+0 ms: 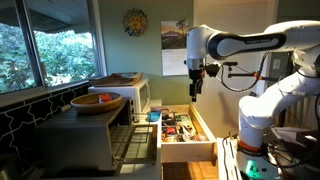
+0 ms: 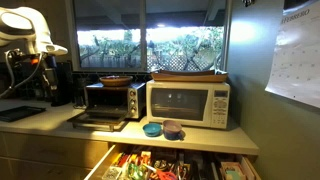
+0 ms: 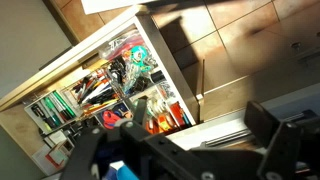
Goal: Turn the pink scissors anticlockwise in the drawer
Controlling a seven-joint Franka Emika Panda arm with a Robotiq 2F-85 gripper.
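My end effector (image 1: 194, 94) hangs with its fingers spread, holding nothing. Below it the one drawer (image 1: 187, 151) stands pulled out, crammed with mixed utensils; I cannot pick out the pink scissors among them. Farther off, the tabletop (image 2: 120, 135) carries two bowls, a blue bowl (image 2: 152, 129) and a purple bowl (image 2: 173, 130), beside one microwave (image 2: 188, 103).

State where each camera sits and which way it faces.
Exterior view: off one end of the open drawer, looking along it; arm and pincer hang above.
Exterior view: before the counter, facing the microwave and window; arm at upper left.
Wrist view: on the wrist, looking down into the drawer; blurred pincer parts along the bottom.
All three share the drawer.
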